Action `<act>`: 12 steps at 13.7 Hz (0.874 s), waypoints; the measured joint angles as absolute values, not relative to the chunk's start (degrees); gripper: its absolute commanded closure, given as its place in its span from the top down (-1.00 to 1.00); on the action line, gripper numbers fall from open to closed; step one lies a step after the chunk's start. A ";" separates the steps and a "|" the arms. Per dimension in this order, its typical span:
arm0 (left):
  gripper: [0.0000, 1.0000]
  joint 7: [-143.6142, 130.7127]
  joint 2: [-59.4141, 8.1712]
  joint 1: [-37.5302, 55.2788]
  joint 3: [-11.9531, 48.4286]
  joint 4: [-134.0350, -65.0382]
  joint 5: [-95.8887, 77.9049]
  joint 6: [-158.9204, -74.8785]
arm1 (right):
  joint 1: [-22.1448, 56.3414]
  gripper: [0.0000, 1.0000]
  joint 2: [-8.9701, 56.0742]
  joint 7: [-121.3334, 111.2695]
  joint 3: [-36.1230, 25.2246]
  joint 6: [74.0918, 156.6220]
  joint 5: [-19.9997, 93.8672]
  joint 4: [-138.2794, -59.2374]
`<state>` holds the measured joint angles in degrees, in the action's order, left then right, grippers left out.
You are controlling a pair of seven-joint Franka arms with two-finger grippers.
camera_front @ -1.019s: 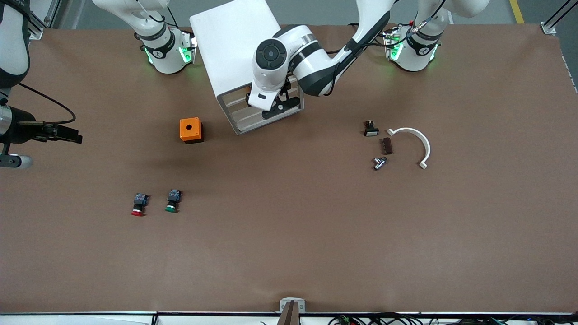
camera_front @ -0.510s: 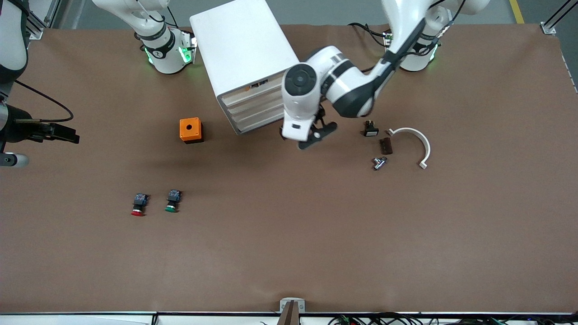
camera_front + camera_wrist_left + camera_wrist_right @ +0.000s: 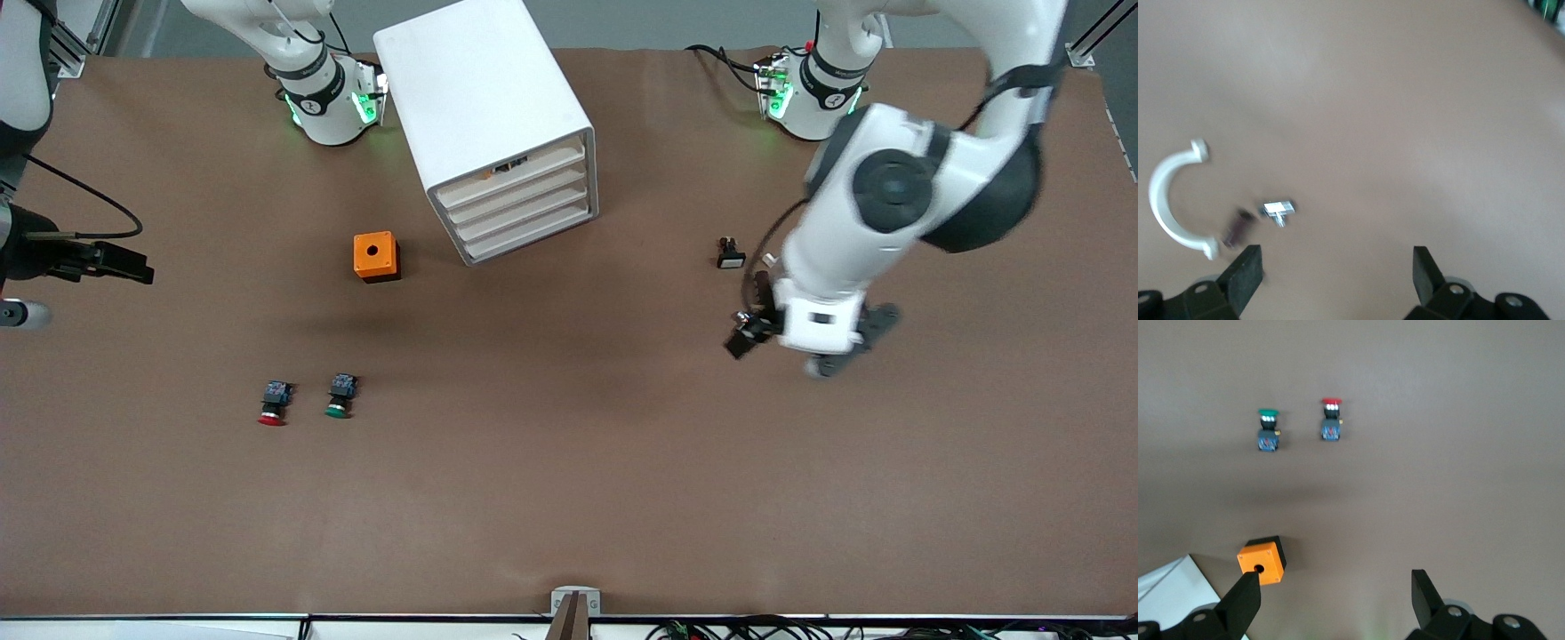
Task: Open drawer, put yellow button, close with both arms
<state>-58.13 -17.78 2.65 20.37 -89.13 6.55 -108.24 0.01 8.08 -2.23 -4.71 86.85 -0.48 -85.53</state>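
Observation:
The white cabinet [image 3: 484,84] stands near the robots' bases. Its top drawer [image 3: 520,171] sits almost flush with the lower ones, with a narrow dark gap above its front. A small orange bit [image 3: 485,175] shows in that gap; I cannot tell if it is the yellow button. My left gripper [image 3: 805,342] is open and empty in the air over small parts toward the left arm's end; it also shows in the left wrist view [image 3: 1335,270]. My right gripper [image 3: 120,263] is open and empty, waiting at the right arm's end, and shows in its wrist view [image 3: 1335,597].
An orange box [image 3: 376,256] sits beside the cabinet. A red-capped button [image 3: 273,403] and a green-capped button [image 3: 340,396] lie nearer the front camera. A white clamp [image 3: 1168,200], a metal piece [image 3: 1278,210], a brown piece [image 3: 1238,227] and a small black part [image 3: 731,253] lie under the left arm.
My left arm has swung away from the cabinet's drawer fronts toward its own end, over the small parts. The drawer fronts now show uncovered. The right gripper has barely moved.

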 measured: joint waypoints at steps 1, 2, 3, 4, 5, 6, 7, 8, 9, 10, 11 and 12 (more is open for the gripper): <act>0.99 -52.87 -16.84 -0.25 20.38 -88.68 6.55 -106.55 | 0.01 1.00 8.04 -2.09 -4.71 85.93 -0.48 -83.52; 0.99 -47.54 -16.01 -2.83 20.39 -87.97 6.55 -104.27 | -0.02 1.00 7.96 -2.05 -4.75 84.56 -0.48 -81.87; 0.99 -42.72 -15.14 -5.11 20.43 -87.05 6.55 -101.91 | -0.03 1.00 7.86 -2.05 -4.78 82.98 -0.47 -80.60; 0.99 -38.75 -14.13 -6.91 20.39 -86.29 6.55 -100.09 | -0.03 1.00 7.74 -1.98 -4.78 80.97 -0.36 -79.79; 0.99 -35.49 -12.93 -8.14 20.19 -85.74 6.55 -98.70 | -0.03 1.00 7.64 -1.86 -4.78 78.85 -0.24 -79.31; 0.99 -32.13 -11.55 -8.60 19.34 -85.50 6.55 -97.38 | -0.03 1.00 7.53 -1.81 -4.77 77.40 -0.22 -79.11; 0.99 -27.94 -10.03 -8.52 18.00 -85.49 6.55 -95.67 | -0.03 1.00 7.31 -1.78 -4.78 76.84 -0.22 -79.12; 0.99 -23.59 -8.62 -8.23 16.61 -85.51 6.55 -93.43 | -0.04 1.00 6.92 -1.75 -4.82 76.58 -0.22 -79.21; 0.99 -19.73 -7.25 -7.45 14.91 -85.67 6.54 -91.25 | -0.04 1.00 6.29 -1.73 -4.87 76.52 -0.22 -79.51; 0.99 -16.05 -5.68 -6.12 12.77 -86.17 6.47 -89.65 | -0.04 1.00 5.24 -1.73 -4.89 76.71 -0.22 -80.31; 0.99 -12.99 -3.78 -4.89 11.09 -87.23 6.23 -88.77 | -0.04 1.00 3.62 -1.73 -4.90 77.56 -0.22 -82.02; 0.99 -11.02 -1.32 -4.12 10.15 -89.17 5.55 -88.36 | -0.04 1.00 1.40 -1.72 -4.91 79.36 -0.22 -84.78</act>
